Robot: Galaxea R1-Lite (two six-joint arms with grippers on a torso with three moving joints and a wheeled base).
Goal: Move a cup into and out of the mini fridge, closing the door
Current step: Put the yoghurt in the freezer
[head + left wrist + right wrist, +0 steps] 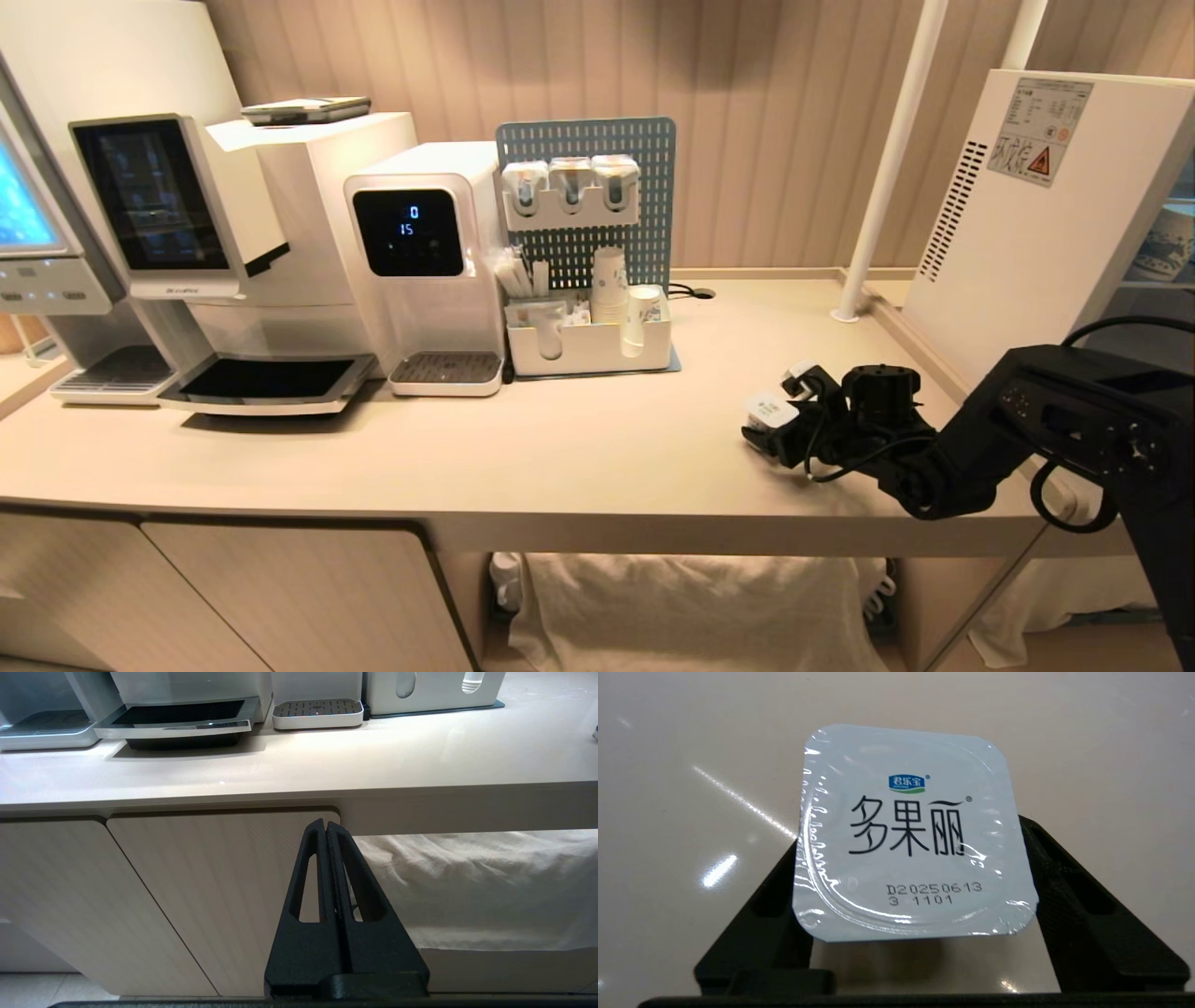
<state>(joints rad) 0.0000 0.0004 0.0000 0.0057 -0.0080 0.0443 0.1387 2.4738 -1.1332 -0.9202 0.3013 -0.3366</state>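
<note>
On the pale tabletop point(560, 448) sits one small square white tub with a foil lid point(910, 835). Three white machines stand along the back: one large coffee machine with a dark screen point(243, 233), one water dispenser with a lit display point(425, 252), and one part-seen unit at the left edge point(37, 243). One blue-grey pegboard point(586, 140) carries three clear dispensers point(569, 182). One white boxy fridge point(1027, 233) stands at the right.

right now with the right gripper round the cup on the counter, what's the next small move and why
Probably close the right gripper on the cup. Its fingers sit spread on either side of the sealed cup, which looks to rest on the counter; whether they touch it is unclear. The left gripper is shut, parked below the counter edge.
</note>
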